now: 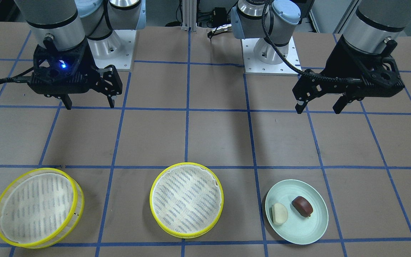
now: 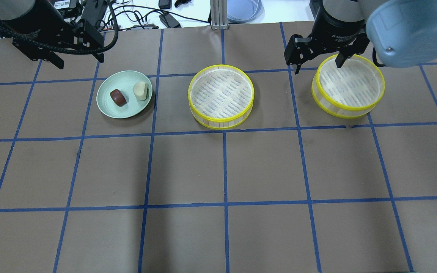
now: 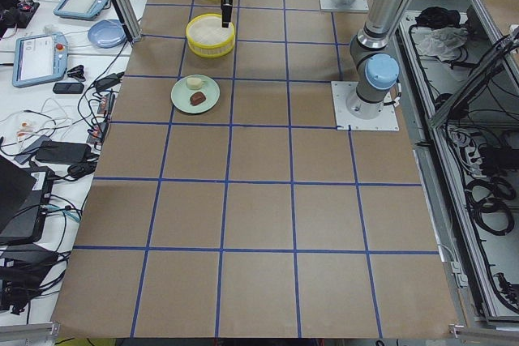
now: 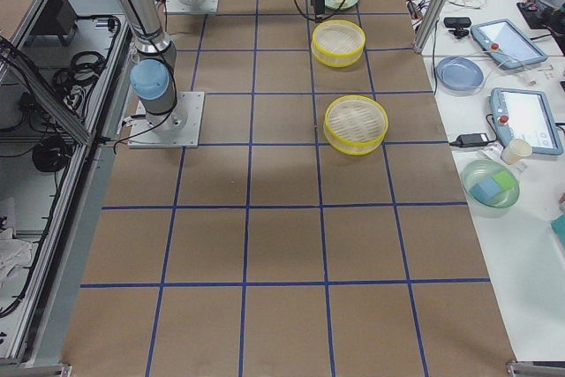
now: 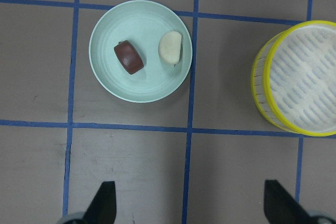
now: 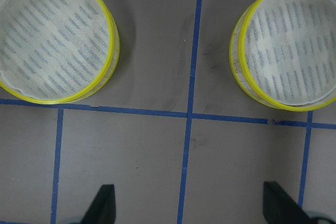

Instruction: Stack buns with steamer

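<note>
A cream-white bun [image 1: 279,214] and a dark reddish-brown bun [image 1: 302,206] lie side by side on a pale green plate [image 1: 312,228]. Two yellow-rimmed steamer trays stand apart and empty, one at the table's middle [image 1: 186,200] and one on the robot's right [image 1: 37,207]. My left gripper [image 1: 319,109] is open and empty, high above the table, on the robot's side of the plate. My right gripper [image 1: 90,105] is open and empty, hovering on the robot's side of the two trays. The left wrist view shows both buns [image 5: 170,48] on the plate, and the right wrist view shows both trays [image 6: 52,43].
Brown table cover with a blue tape grid [image 2: 224,167]. The two arm bases [image 1: 269,53] stand at the robot's edge. Beyond the far edge a white bench holds tablets [image 4: 521,116], bowls and cables.
</note>
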Controlling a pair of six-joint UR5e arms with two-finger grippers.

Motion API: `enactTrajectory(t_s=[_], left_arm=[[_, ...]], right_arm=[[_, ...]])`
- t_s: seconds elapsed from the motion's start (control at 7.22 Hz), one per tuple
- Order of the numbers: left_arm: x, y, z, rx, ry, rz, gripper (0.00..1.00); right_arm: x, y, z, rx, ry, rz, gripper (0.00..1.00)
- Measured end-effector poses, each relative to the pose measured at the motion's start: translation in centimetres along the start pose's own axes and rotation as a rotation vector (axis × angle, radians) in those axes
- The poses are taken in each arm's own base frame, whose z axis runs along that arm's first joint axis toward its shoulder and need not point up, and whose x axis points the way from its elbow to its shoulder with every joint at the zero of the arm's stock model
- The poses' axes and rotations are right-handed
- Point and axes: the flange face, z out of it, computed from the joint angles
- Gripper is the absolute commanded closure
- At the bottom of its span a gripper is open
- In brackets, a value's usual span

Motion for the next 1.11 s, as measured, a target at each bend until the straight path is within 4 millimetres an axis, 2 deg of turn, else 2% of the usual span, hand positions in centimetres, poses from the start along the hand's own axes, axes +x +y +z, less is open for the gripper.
enactTrajectory(t_s=[0.28,0.55,0.83,1.11], left_arm=[[-0.1,0.3,-0.4,0.005,-0.005,-0.001,0.0],[-0.8,-0.3,1.3,-0.018,-0.004,-0.007,0.0],[-1.9,-2.7,4.9,-0.027,-0.003,0.018,0.0],[-2.6,-6.2,10.2,-0.006,0.0,0.026,0.0]], right_arm=[[0.0,-0.1,0.1,0.0,-0.007,0.002,0.0],[0.0,-0.3,0.5,-0.005,-0.004,0.001,0.0],[0.9,-1.0,1.0,0.0,0.005,0.013,0.0],[5.5,-2.8,2.6,-0.006,0.01,0.05,0.0]])
